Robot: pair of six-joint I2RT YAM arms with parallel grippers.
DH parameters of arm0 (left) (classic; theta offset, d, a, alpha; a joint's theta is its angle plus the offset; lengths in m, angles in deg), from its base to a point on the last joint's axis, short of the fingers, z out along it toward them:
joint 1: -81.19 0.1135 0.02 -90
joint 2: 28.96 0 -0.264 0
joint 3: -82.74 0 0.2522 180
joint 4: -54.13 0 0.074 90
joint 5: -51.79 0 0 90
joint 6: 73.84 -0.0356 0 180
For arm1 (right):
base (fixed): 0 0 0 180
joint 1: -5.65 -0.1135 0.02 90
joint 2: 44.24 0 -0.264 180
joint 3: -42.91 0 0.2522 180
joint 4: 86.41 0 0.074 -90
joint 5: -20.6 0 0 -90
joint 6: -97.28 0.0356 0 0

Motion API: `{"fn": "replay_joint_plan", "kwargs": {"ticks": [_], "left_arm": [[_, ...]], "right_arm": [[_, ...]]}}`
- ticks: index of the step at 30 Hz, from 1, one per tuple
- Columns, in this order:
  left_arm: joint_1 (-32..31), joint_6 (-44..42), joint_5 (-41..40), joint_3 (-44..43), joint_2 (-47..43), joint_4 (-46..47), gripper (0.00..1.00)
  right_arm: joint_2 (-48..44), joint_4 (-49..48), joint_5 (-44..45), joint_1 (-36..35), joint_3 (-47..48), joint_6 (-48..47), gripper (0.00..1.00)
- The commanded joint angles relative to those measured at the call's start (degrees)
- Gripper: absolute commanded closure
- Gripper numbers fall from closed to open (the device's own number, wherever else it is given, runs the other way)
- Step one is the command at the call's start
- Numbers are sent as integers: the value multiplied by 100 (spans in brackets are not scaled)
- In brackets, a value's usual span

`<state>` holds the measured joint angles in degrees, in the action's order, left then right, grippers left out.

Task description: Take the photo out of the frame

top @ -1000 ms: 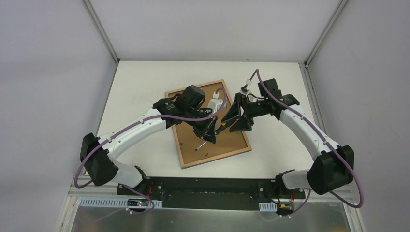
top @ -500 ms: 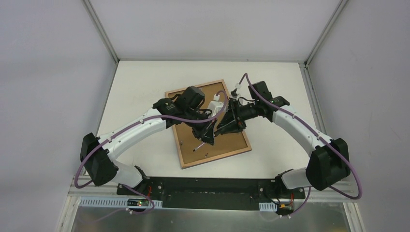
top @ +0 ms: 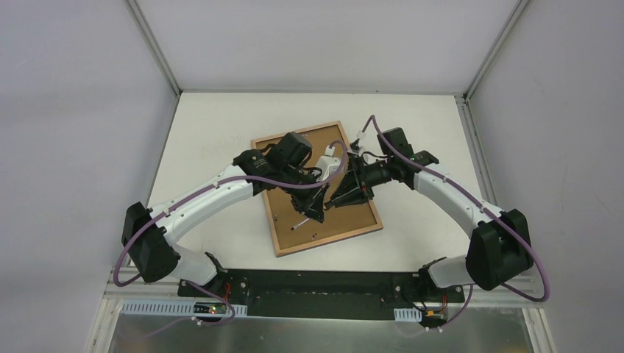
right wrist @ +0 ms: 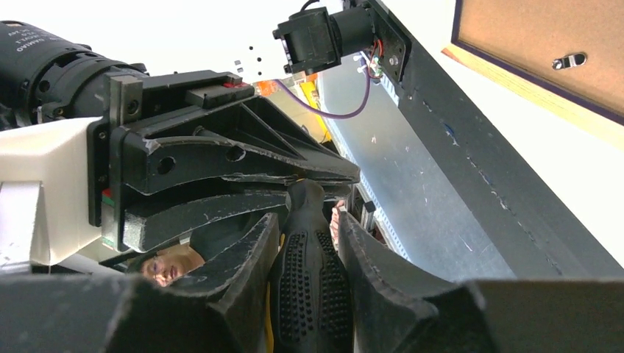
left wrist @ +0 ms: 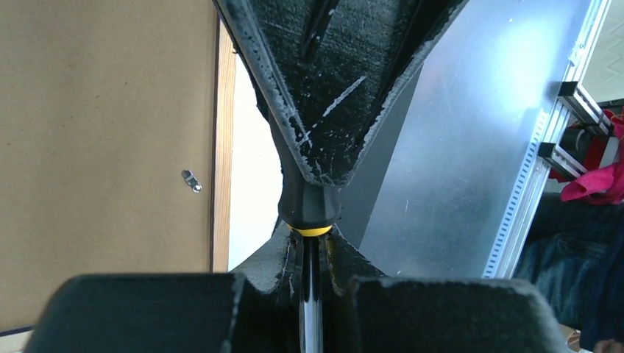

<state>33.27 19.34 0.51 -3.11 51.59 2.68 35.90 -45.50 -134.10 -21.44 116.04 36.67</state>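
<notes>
one frame (top: 335,226), one screwdriver (right wrist: 309,294), one left pincer (top: 317,212), one right pincer (top: 333,200), one table (top: 213,125)

Brown-backed frame (top: 340,220) with pale wood rim, dark-blue edge; black screwdriver (right wrist: 309,294), dotted grip, yellow collar.

The top camera looks down on the frame (top: 346,220) from afar; both wrist cameras, close above it, share the screwdriver (left wrist: 309,209)

soft even overhead light; right wrist view overexposed above, near fingers (right wrist: 235,257) blurred.
</notes>
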Motion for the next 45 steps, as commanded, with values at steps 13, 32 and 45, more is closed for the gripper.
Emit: {"fn": "replay_joint_plan", "kwargs": {"ticks": [13, 32, 45], "left_arm": [[1422, 2573, -2707, 165, -266, 81, 28], [3557, 3508, -2633, 523, 1572, 159, 32], [3623, 3753, -2858, 916, 2124, 315, 63]], "right_arm": [[-1337, -708, 4924, 526, -937, 1433, 100], [613, -1577, 7809, 538, 331, 1272, 100], [1195, -1980, 7721, 537, 717, 1081, 100]]}}
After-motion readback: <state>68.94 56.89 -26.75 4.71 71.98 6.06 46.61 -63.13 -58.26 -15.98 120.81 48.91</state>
